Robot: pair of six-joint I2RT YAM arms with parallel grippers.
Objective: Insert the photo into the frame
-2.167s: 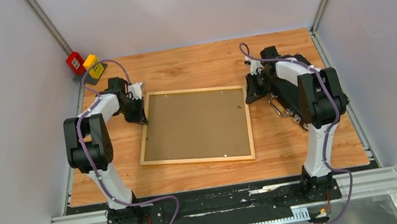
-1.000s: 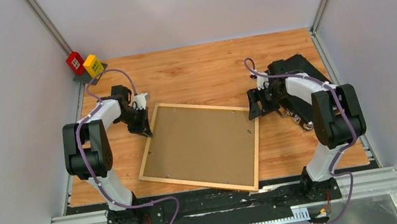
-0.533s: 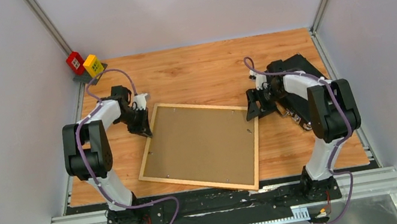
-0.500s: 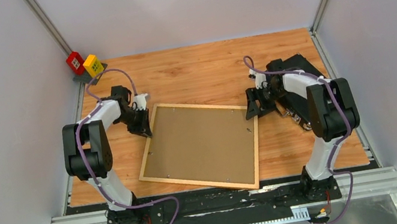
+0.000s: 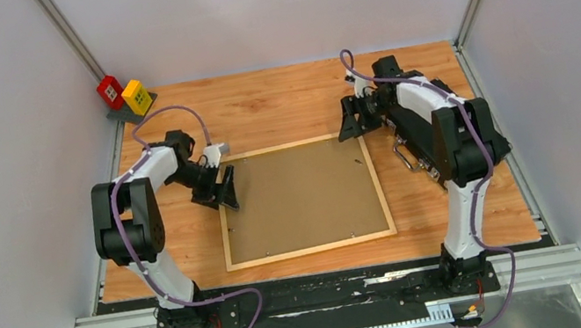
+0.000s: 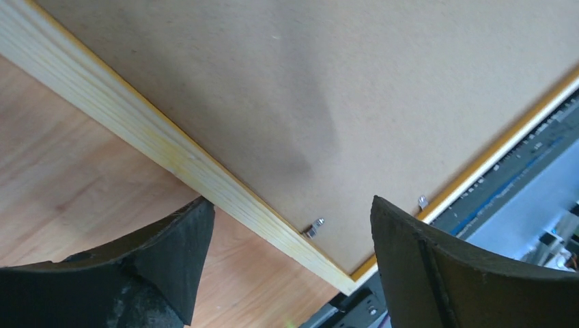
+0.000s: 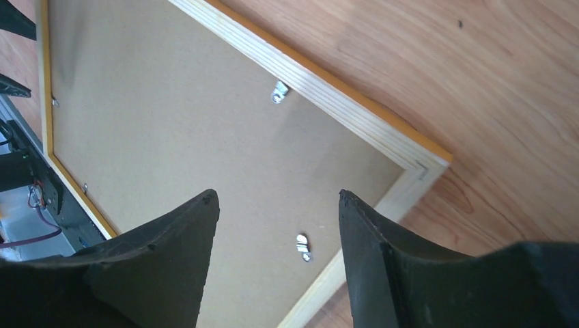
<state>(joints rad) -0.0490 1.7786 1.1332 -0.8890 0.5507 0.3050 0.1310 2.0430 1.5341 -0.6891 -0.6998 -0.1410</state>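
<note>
Frame (image 5: 310,251): left gripper (image 5: 226,191), right gripper (image 5: 353,131) splayed at corners (maybe touching)

A wood-grain tabletop (image 5: 275,95) is being enclosed by plain grey walls (image 5: 278,5) and lit evenly. A red box (image 5: 110,91) and a yellow box (image 5: 136,94) are being shown in the corner beyond the left gripper (image 5: 221,193).
</note>
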